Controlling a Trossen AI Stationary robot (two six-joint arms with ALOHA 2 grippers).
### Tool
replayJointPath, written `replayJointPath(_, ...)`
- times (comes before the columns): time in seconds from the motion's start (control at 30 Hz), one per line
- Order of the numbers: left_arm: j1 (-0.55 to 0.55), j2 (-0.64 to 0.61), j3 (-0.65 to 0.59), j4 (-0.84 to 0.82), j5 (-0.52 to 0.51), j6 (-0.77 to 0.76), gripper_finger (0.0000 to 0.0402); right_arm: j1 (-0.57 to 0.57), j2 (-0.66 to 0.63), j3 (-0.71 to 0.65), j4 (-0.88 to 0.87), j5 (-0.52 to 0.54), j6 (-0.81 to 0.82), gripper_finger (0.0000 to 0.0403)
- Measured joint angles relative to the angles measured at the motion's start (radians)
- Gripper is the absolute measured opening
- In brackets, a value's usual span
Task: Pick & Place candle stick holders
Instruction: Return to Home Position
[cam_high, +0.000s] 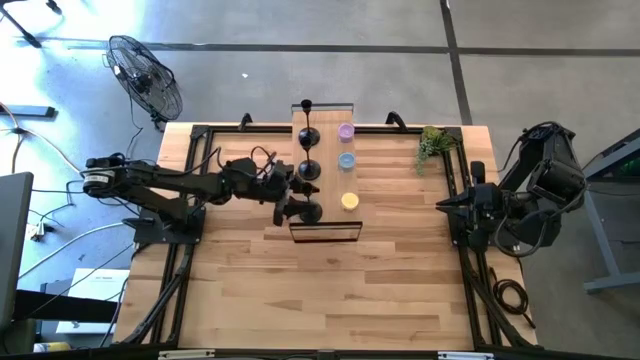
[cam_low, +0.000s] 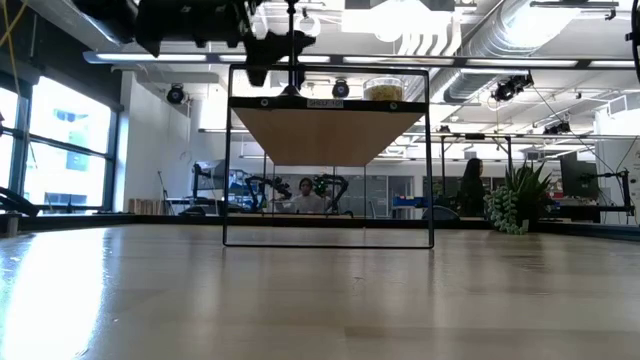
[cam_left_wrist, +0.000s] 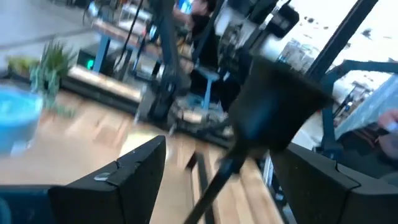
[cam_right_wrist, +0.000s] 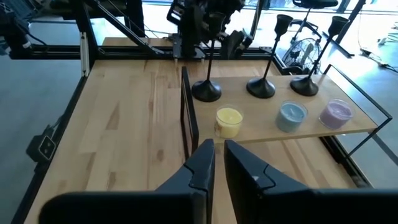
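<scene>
High view: shelf at mid-counter, a long narrow wooden top on a thin black frame. On the top, along the side facing the left arm, three black candle stick holders in a row: near holder, middle holder, far holder. All upright on bulbous bases. Beside them, along the other side, three small candles: yellow candle, blue candle, purple candle. Holders and candles apart, none touching. Small green plant at the counter's far right corner.

Left gripper reached out over the counter to the shelf, level with the near holder. Left wrist view: fingers spread wide, with the near holder's cup and thin stem standing in the gap between them. No contact seen on either side. Gripper open, gripping nothing.

Right gripper parked at the counter's right edge, arm folded back, pointing toward the shelf and well apart from it. Right wrist view: fingers drawn together, only a thin slit between them, nothing held. Same view confirms the row of three holders on the shelf top, with the left gripper around the upper stem of the near one.

Low view: shelf top seen from below and yellow candle visible on it. Left gripper up at the picture's top, beside the shelf's upper edge. Person seated far off in the room behind the shelf.
</scene>
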Motion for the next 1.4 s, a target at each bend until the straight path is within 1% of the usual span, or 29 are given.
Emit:
replayJointPath(0.07,0.0,0.0,0.013,0.021,0.007,0.022,0.0285,0.0,0.0,0.0,0.0,0.004,-0.003,0.0031)
replayJointPath(0.3,0.0,0.0,0.08,0.029,0.011,0.221,0.0285,0.0,0.0,0.0,0.0,0.008,-0.003,0.0029)
replayJointPath(0.47,0.0,0.0,0.133,0.029,0.011,0.312,0.0285,0.0,0.0,0.0,0.0,0.008,-0.003,0.0032)
replayJointPath(0.73,0.0,0.0,0.287,0.034,0.011,0.308,0.0285,0.0,0.0,0.0,0.0,0.008,0.018,0.0029)
replayJointPath(0.83,0.0,0.0,0.344,0.033,0.011,0.269,0.0285,0.0,0.0,0.0,0.0,0.008,0.028,0.0032)
replayJointPath(1.0,0.0,0.0,0.424,0.032,0.011,0.229,0.0285,0.0,0.0,0.0,0.0,0.057,0.027,0.0037)
replayJointPath(1.1,0.0,0.0,0.449,0.03,0.018,0.229,0.0285,0.0,0.0,0.0,0.0,0.088,0.029,0.0034)
replayJointPath(1.2,0.0,0.0,0.459,0.031,0.044,0.228,0.0285,0.0,0.0,0.0,0.0,0.091,0.02,0.0031)
replayJointPath(1.33,0.0,0.0,0.459,0.027,0.047,0.223,0.0285,0.0,0.0,0.0,0.0,0.106,0.013,0.0031)
replayJointPath(1.4,0.0,0.0,0.459,0.027,0.046,0.197,0.0285,0.0,0.0,0.0,0.0,0.114,0.013,0.0033)
